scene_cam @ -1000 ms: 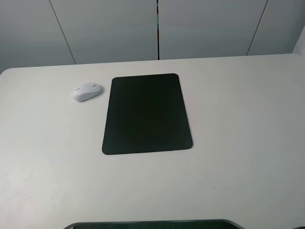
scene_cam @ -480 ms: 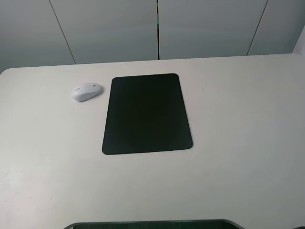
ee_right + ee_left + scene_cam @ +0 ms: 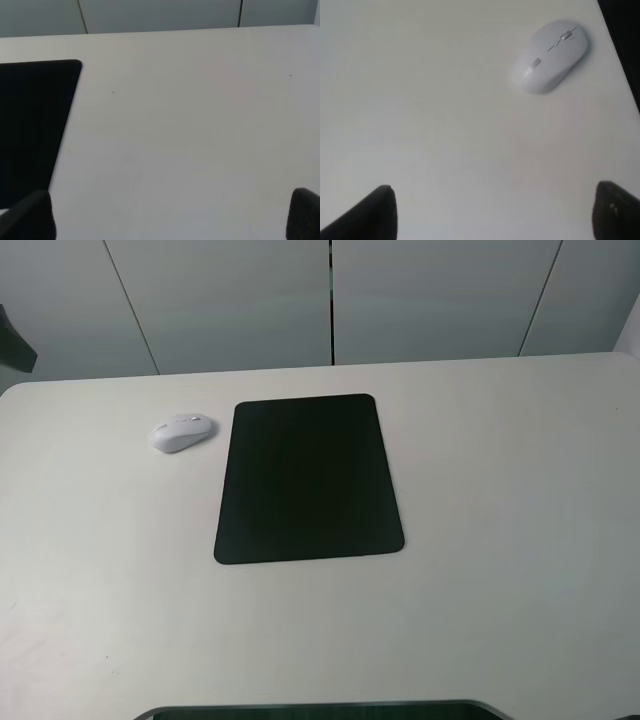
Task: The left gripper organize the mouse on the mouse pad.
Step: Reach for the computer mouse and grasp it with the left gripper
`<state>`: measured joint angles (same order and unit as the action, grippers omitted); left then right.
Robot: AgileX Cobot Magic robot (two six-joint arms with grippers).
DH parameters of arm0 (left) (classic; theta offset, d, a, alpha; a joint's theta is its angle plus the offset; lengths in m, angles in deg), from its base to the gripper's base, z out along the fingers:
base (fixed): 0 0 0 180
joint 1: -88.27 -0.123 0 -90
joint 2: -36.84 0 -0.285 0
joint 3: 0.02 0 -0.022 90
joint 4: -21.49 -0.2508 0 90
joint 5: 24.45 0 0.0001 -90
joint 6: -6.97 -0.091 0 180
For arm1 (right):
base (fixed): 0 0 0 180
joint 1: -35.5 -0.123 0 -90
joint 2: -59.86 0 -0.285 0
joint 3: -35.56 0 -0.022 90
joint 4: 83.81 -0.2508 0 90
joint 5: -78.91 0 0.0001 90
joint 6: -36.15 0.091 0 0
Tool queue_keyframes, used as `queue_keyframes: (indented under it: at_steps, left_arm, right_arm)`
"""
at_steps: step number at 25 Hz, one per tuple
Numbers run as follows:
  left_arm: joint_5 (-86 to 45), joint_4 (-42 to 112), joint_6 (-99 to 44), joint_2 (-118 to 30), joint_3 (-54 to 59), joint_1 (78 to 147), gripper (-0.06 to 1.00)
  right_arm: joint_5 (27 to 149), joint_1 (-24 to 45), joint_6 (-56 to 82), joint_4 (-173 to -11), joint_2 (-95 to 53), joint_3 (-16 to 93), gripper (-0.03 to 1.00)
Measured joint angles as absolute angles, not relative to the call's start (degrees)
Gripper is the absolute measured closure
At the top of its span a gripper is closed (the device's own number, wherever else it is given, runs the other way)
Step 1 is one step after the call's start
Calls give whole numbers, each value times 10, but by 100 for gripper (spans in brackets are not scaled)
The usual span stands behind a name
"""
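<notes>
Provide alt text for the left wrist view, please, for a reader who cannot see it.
A white mouse lies on a pale table, beside but not on the black mouse pad. The left gripper is open, its dark fingers spread wide and empty, short of the mouse.

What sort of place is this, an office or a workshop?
Probably a desk-style test bench, office-like but bare: a plain off-white tabletop, a flat matte black rectangular mouse pad with a small white oval plastic mouse beside it, off the pad, and grey wall panels behind.
</notes>
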<state>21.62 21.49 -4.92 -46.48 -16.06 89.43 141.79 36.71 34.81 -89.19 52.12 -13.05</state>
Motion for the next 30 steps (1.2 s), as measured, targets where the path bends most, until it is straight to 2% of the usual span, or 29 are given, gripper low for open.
queue_keyframes:
  at_steps: [13,25,30]
  left_arm:
    - [252,239,-140,-660,36,894,20]
    - [252,229,-190,-807,125,897,20]
    - [248,255,-261,-865,126,918,20]
  right_arm:
    - [1418,367,348,-892,521,-131,27]
    - [1418,367,348,-892,521,-131,27]
    - [1418,367,348,-892,521,-131,27]
